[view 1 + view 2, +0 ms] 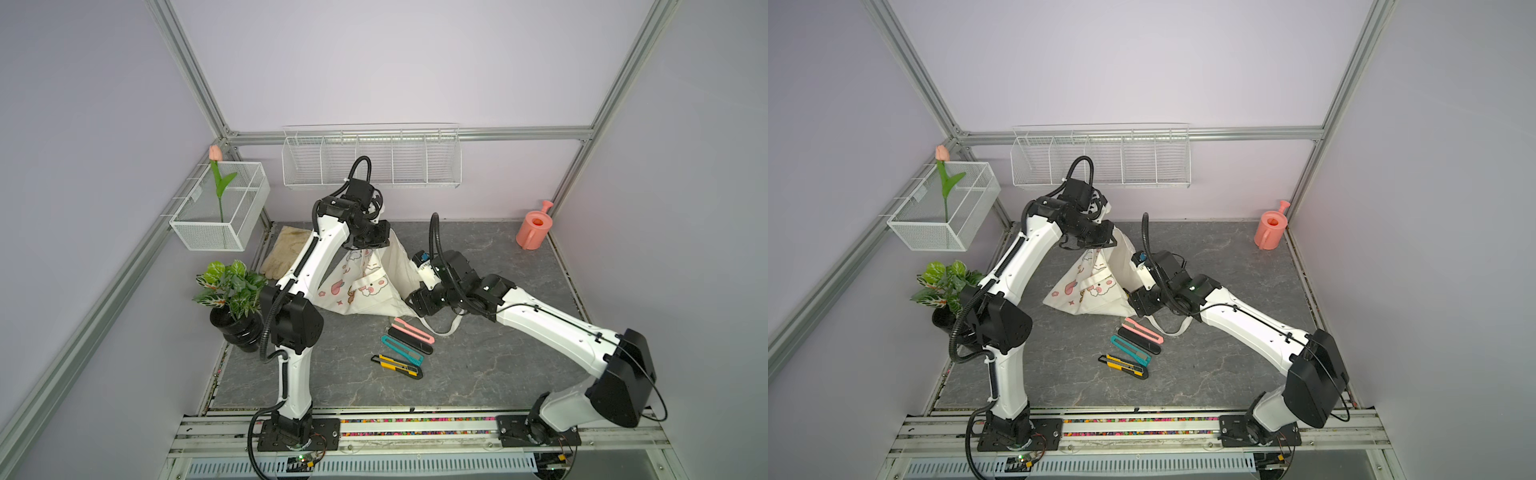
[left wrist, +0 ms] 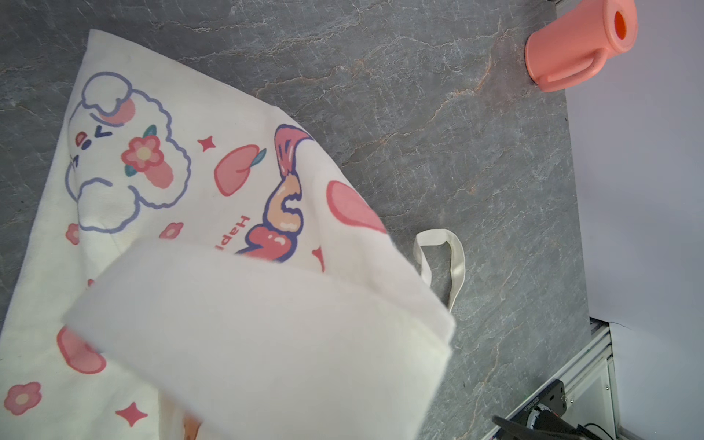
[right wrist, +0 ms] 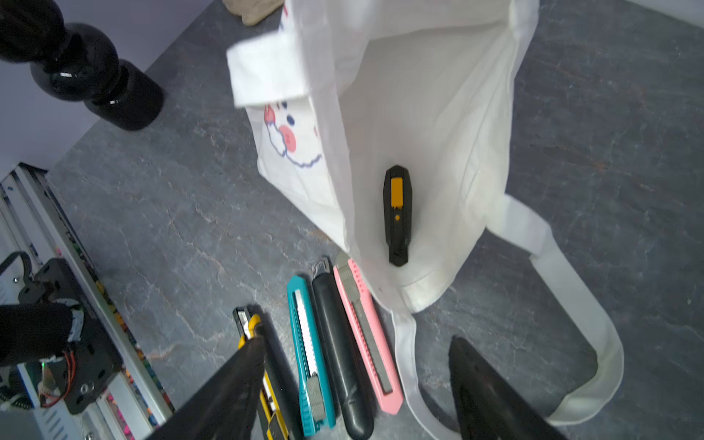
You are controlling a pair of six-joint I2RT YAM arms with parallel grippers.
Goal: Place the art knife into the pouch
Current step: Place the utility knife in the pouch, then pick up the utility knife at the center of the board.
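The cream pouch point(image 1: 376, 286) point(image 1: 1096, 291) point(image 2: 183, 183) hangs like a tent from my left gripper point(image 1: 369, 246) point(image 1: 1090, 248), which is shut on its top edge; cloth hides the fingers in the left wrist view. In the right wrist view the pouch point(image 3: 438, 106) gapes open, and a black-and-yellow art knife point(image 3: 397, 215) lies inside on the lower cloth. My right gripper point(image 1: 412, 302) point(image 1: 1133, 302) point(image 3: 358, 337) stands open and empty just outside the mouth, above several other knives: pink point(image 1: 413, 330) point(image 3: 367, 335), black point(image 3: 343, 354), teal point(image 1: 401, 350) point(image 3: 310, 354), yellow point(image 1: 397, 365).
One strap point(image 1: 444, 328) point(image 3: 579, 312) loops on the slab beside the right gripper. A beige glove point(image 1: 286, 249) lies behind the left arm, with a potted plant point(image 1: 230, 286) at the left edge. A pink watering can point(image 1: 534, 228) point(image 2: 579, 45) stands at the back right. Wire baskets point(image 1: 372, 158) hang on the walls.
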